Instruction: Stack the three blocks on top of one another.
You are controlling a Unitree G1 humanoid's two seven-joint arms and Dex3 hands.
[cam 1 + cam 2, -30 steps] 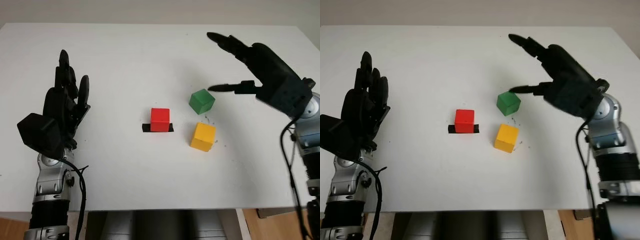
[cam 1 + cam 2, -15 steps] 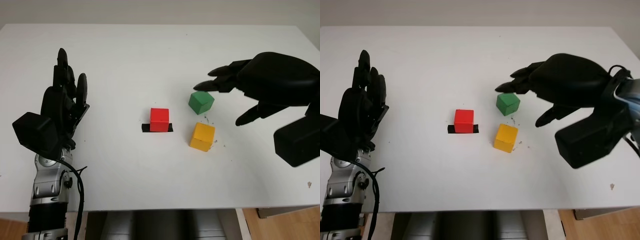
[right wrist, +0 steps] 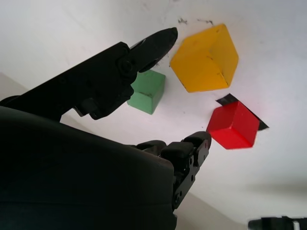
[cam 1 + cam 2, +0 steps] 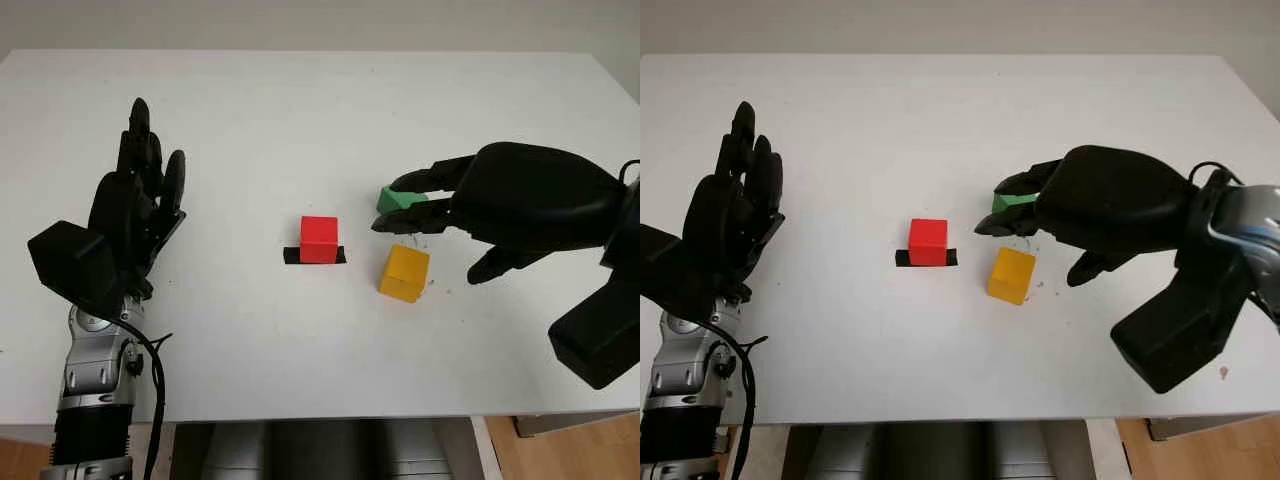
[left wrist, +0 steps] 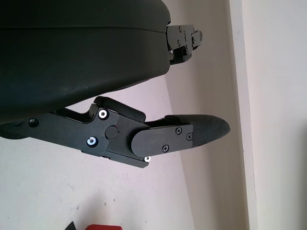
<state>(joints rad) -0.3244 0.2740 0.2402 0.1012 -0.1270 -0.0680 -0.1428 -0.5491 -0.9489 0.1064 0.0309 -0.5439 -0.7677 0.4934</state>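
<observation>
On the white counter (image 4: 300, 120), nearest sits the yellow block (image 4: 404, 273) right of centre, then the red block (image 4: 319, 239) at centre on black tape (image 4: 292, 256), the left hand (image 4: 125, 225) open at left, and the right hand (image 4: 520, 205) whose fingers (image 3: 144, 48) hover open above the green block (image 4: 397, 199).

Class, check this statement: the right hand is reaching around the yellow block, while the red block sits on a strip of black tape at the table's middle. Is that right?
Not quite. The right hand is hovering above the green block, not reaching around the yellow block, which sits apart, nearer the robot. The left eye view shows this. The red block does sit on the black tape at the table's middle.
</observation>
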